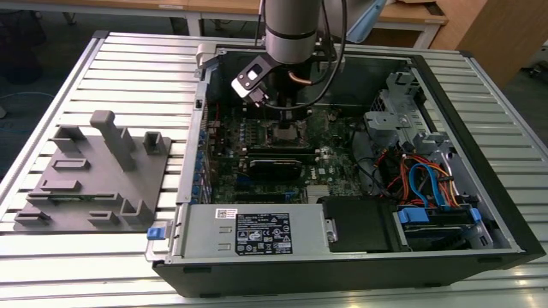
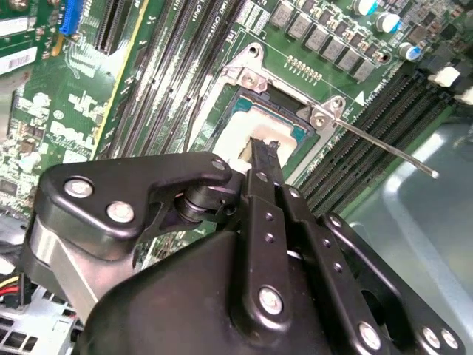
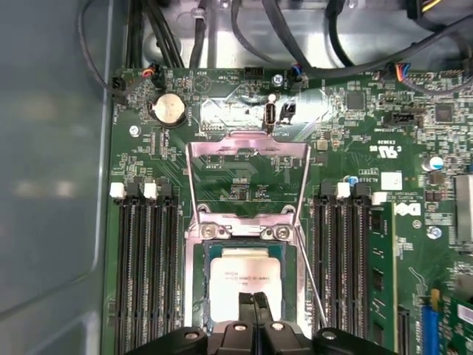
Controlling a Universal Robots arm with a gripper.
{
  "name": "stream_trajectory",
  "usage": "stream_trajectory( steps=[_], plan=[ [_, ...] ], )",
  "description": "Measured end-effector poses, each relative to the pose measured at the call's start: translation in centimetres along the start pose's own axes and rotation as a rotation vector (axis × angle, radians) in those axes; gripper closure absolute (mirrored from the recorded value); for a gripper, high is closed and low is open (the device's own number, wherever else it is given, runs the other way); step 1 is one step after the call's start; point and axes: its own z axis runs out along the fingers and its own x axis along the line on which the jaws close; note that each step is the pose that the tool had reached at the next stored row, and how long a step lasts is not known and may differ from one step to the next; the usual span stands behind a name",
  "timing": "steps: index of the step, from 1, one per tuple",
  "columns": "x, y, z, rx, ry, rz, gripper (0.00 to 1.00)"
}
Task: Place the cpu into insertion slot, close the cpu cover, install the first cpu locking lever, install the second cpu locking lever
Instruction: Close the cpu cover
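Note:
The cpu lies flat in the insertion slot, its silver-tan top facing up. The cpu cover, a thin silver frame with a window, stands swung open beyond the slot on the side away from the fingers. One thin locking lever sticks out loose beside the socket, and it shows as a long rod in the second wrist view. My gripper hovers just over the near edge of the cpu with its black fingers shut together and nothing between them. Its tip points down at the chip. In the exterior view the gripper hangs inside the open computer case over the socket.
Long black memory slots flank the socket on both sides. A grey power supply, drive cage and coloured cables fill the case. A grey fixture tray sits on the slatted table at the exterior view's left.

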Motion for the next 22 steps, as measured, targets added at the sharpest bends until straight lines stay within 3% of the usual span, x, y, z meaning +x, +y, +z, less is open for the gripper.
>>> stream_trajectory(
  steps=[3, 4, 7, 16, 22],
  plan=[
    [0.01, 0.04, -0.64, 0.0004, -0.0001, 0.0, 0.9],
    [0.04, 0.1, -1.59, 0.0033, -0.0001, 0.0, 0.9],
    [0.05, 0.14, -2.05, 0.0068, 0.0, 0.0, 0.9],
    [0.07, 0.2, -2.93, 0.0157, -0.0001, 0.0, 0.9],
    [0.07, 0.25, -2.95, 0.0336, -0.0004, 0.001, 0.9]
  ],
)
